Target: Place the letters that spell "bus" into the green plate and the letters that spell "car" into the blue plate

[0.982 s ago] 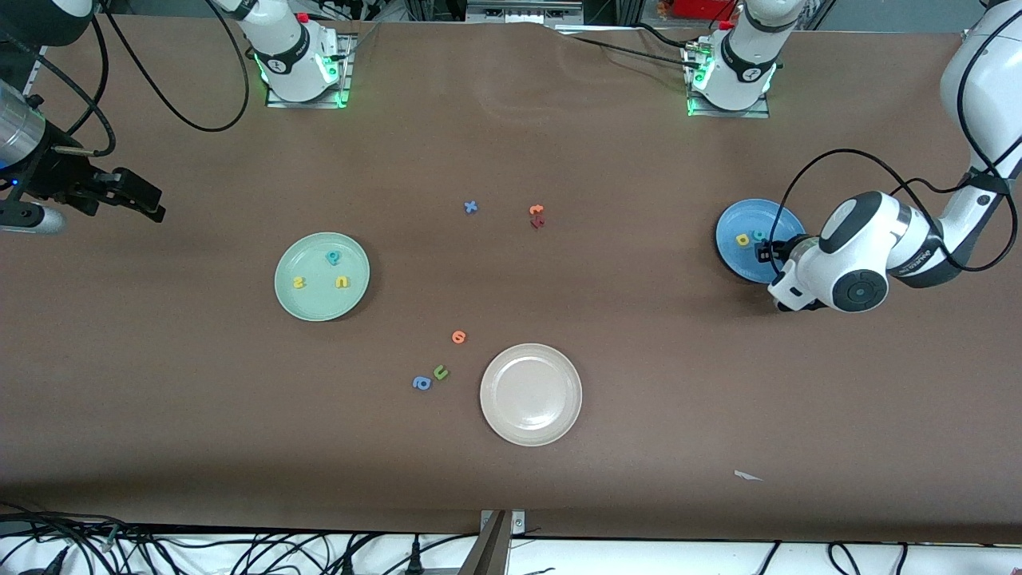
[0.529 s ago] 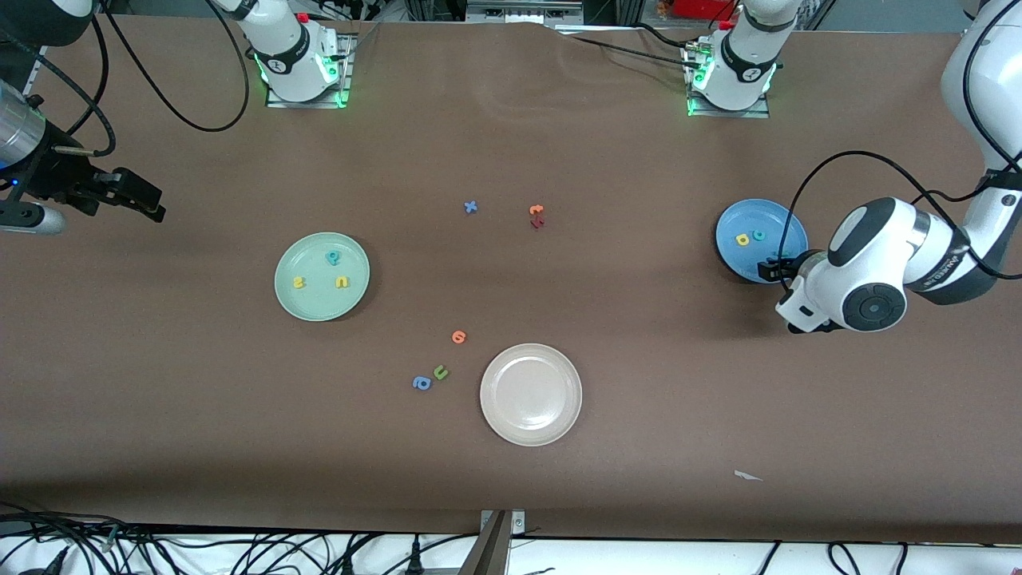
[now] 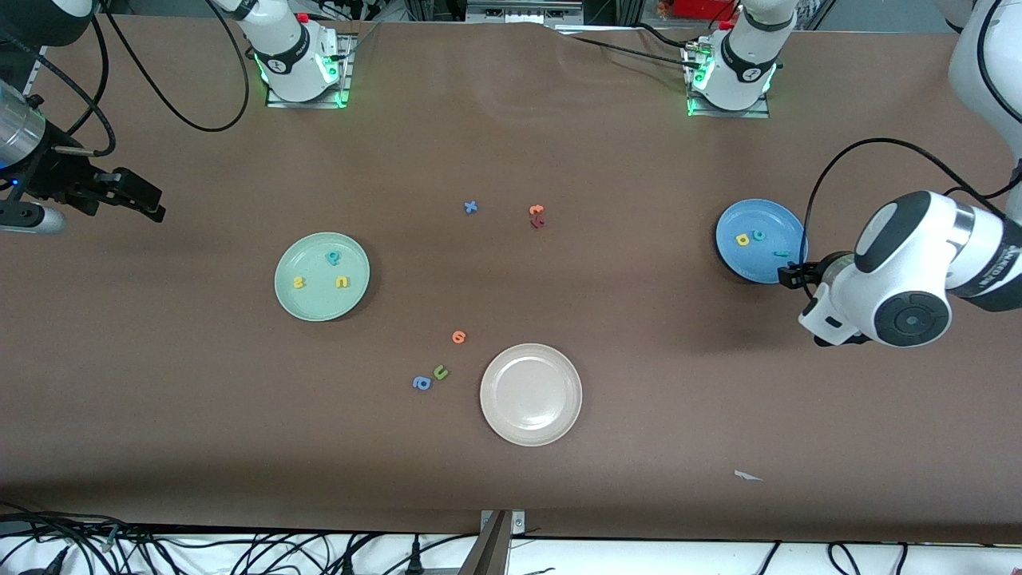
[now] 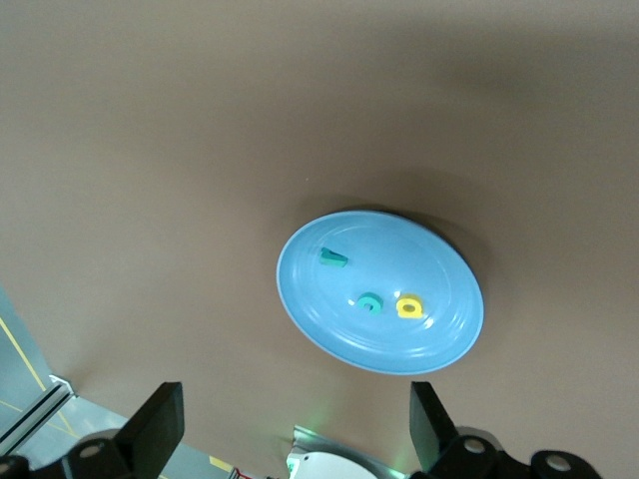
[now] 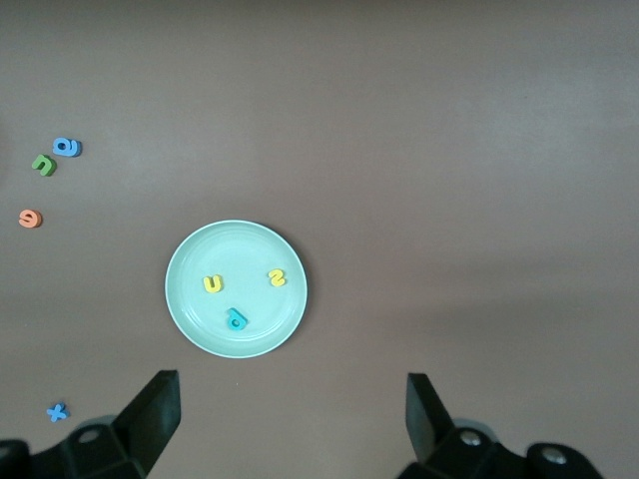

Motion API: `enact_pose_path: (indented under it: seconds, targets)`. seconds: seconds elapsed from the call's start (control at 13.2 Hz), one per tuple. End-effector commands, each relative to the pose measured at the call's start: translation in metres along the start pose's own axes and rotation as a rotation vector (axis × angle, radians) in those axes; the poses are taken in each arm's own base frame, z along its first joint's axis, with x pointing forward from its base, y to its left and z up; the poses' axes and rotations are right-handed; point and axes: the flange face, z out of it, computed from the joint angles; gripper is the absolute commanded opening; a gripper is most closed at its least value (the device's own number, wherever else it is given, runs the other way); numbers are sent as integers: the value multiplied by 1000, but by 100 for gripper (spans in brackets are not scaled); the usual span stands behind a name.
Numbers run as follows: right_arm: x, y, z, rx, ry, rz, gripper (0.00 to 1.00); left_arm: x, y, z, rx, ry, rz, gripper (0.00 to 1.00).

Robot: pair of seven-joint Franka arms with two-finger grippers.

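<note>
Left gripper (image 4: 292, 429) hangs over the blue plate (image 3: 730, 239) edge, fingers spread wide, nothing btwn them. Teal "r" (image 4: 332, 259), teal "c" (image 4: 369, 301), yellow "a" (image 4: 408, 306) lie in the plate, clear of the fingers. Right gripper (image 5: 290, 419) waits high, fingers apart, empty. "b" (image 3: 333, 257), "u" (image 3: 342, 282), "s" (image 3: 299, 282) sit in the green plate (image 3: 291, 299).

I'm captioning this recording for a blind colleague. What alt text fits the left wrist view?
A round mid-blue shallow plate lies on the brown table and holds three tiny foam letters: a thin teal "r", a teal "c" and a yellow "a". The left gripper is open at the picture's edge, holding nothing.
</note>
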Motion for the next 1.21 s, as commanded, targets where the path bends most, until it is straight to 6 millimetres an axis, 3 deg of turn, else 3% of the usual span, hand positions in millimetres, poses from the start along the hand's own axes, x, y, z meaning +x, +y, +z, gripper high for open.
enact_pose_path:
  seconds: [0.0, 0.23, 0.53, 0.91, 1.13]
  targets:
    - [-7, 1, -4, 14, -7, 14, 100, -5, -28, -27, 4, -19, 92, 99]
    - [-6, 2, -5, 12, -1, 14, 100, -19, -45, -54, 27, -44, 176, 99]
    - [-6, 1, -4, 15, -5, 14, 100, -48, -66, -86, -118, -40, 177, 99]
    - [-6, 1, -4, 15, -4, 14, 100, -88, -97, -143, -346, 175, 77, 99]
    - [-6, 1, -4, 15, -4, 14, 100, -103, -97, -157, -367, 294, 55, 99]
